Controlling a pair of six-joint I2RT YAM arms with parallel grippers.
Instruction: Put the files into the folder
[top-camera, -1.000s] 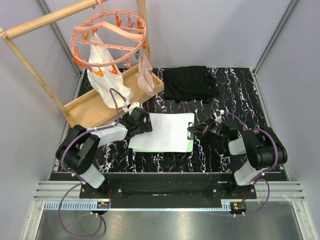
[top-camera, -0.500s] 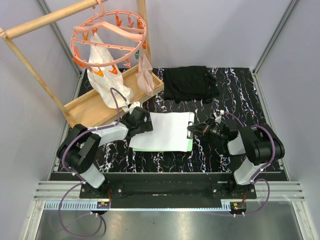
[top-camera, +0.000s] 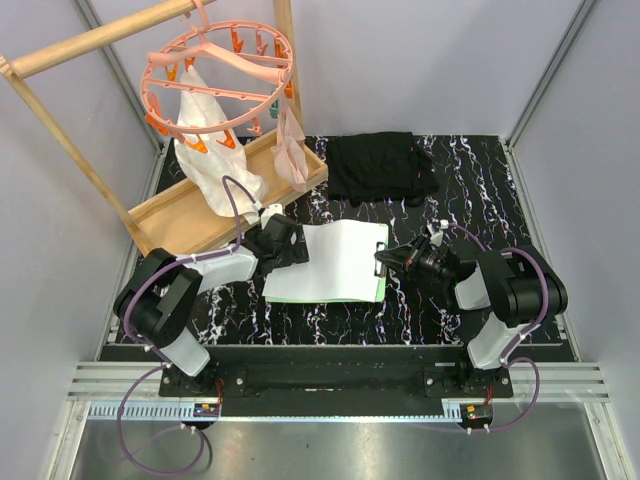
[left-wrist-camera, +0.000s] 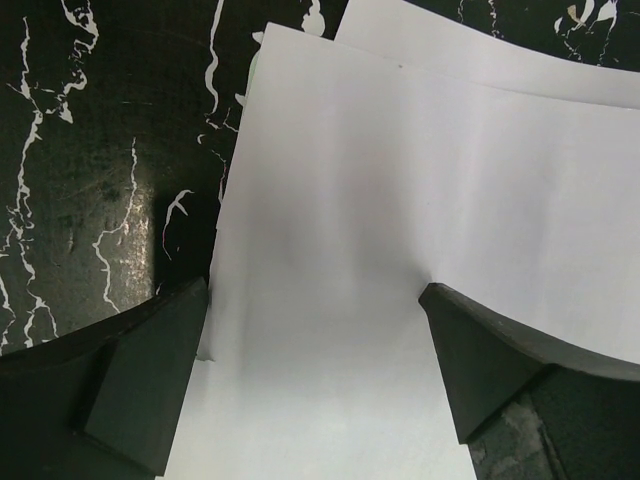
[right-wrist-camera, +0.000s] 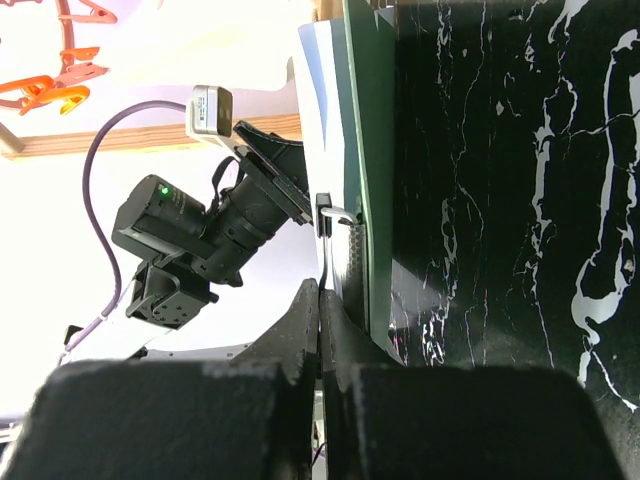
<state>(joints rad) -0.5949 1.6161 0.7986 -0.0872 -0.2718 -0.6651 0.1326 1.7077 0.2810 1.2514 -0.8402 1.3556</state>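
The files (top-camera: 330, 262) are white sheets lying on the pale green folder (top-camera: 379, 291) at the middle of the table. The sheets cover most of the folder. My left gripper (top-camera: 291, 246) is at the sheets' left edge. In the left wrist view it (left-wrist-camera: 315, 345) is open, with the top sheet (left-wrist-camera: 400, 180) between its dark fingers (left-wrist-camera: 140, 385). My right gripper (top-camera: 386, 261) is at the folder's right edge, shut on the lever of the black clip (right-wrist-camera: 335, 215). The folder's green edge (right-wrist-camera: 355, 150) shows beside the clip in the right wrist view.
A black folded cloth (top-camera: 380, 165) lies at the back. A wooden tray (top-camera: 190, 215) stands at the back left, with a pink peg hanger (top-camera: 215, 75) and white cloths above it on a wooden rack. The tabletop is black marble pattern (top-camera: 330, 325).
My left gripper has moved a little to the right and pushed the sheets to the right over the folder. The right gripper has stayed on the clip.
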